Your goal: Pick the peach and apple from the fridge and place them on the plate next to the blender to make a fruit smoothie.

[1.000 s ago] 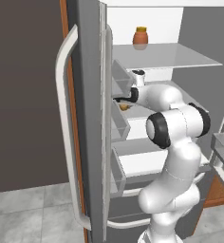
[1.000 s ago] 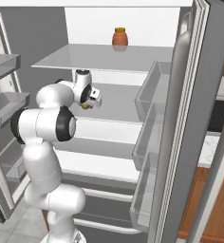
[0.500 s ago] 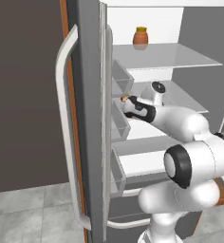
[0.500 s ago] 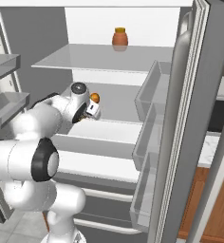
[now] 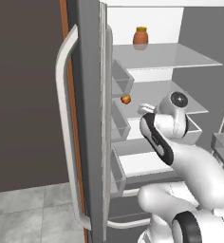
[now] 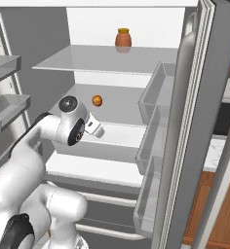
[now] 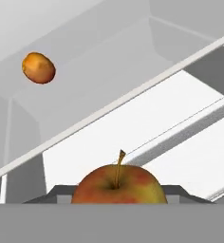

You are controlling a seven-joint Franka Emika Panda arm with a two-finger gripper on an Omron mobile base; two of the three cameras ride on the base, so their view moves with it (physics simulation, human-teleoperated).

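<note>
Gripper point(image 7: 117, 201) clenched on apple point(image 7: 117, 186), stem up, held in front of fridge point(image 6: 112, 63) interior, approx middle-shelf level. Peach point(image 6: 97, 100) sits on middle shelf, further back, apart from the hand. Orange-brown jar point(image 6: 123, 37) on top shelf. Both doors open.

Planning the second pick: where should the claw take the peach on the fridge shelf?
Across its middle, from the open fridge front. The peach is small, rounded and lies free on the shelf, nothing beside it; the shelf above likely blocks a top-down approach.
</note>
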